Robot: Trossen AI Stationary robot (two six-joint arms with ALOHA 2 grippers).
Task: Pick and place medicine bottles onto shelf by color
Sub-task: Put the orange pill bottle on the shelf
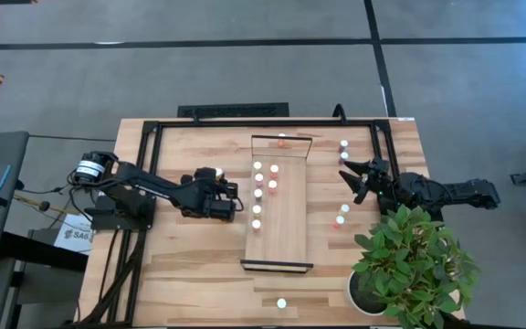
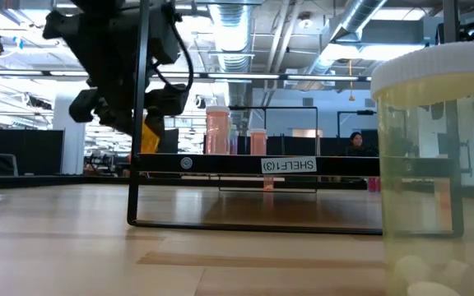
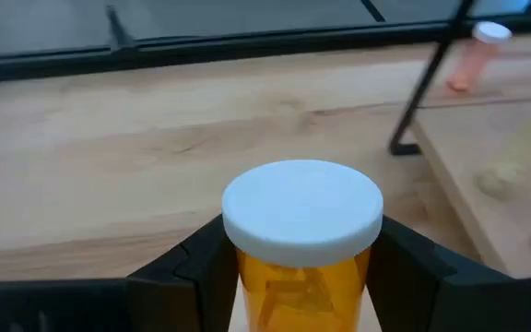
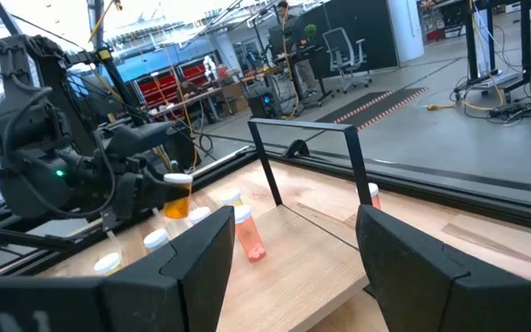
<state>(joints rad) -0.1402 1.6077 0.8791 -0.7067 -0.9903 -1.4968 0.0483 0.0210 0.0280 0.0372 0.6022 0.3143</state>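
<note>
My left gripper [image 1: 210, 175] is shut on an orange medicine bottle [image 3: 300, 277] with a white cap [image 3: 302, 210], left of the shelf [image 1: 286, 242]; the right wrist view shows this bottle [image 4: 179, 197] too. The shelf, a long pale board with dark end rails, carries several white-capped bottles standing on their bases, such as one [image 1: 257, 194]. Other bottles [image 1: 341, 216] stand on the table to the shelf's right. My right gripper [image 1: 358, 179] waits open beyond them, holding nothing. My left gripper pinches the orange bottle's body [image 3: 247, 286] just under the cap, between its two fingers [image 3: 196, 272]. The fingers come slanting down from the table's left. The bottle stands upright in the hold, cap up, lifted clear of the table.
A potted green plant [image 1: 414, 265] fills the table's near right corner. One pale bottle [image 2: 434, 164] stands alone at the near edge, close to the low camera. A black frame [image 1: 153, 128] runs along the table's far and left sides. Bare wood lies left of the shelf.
</note>
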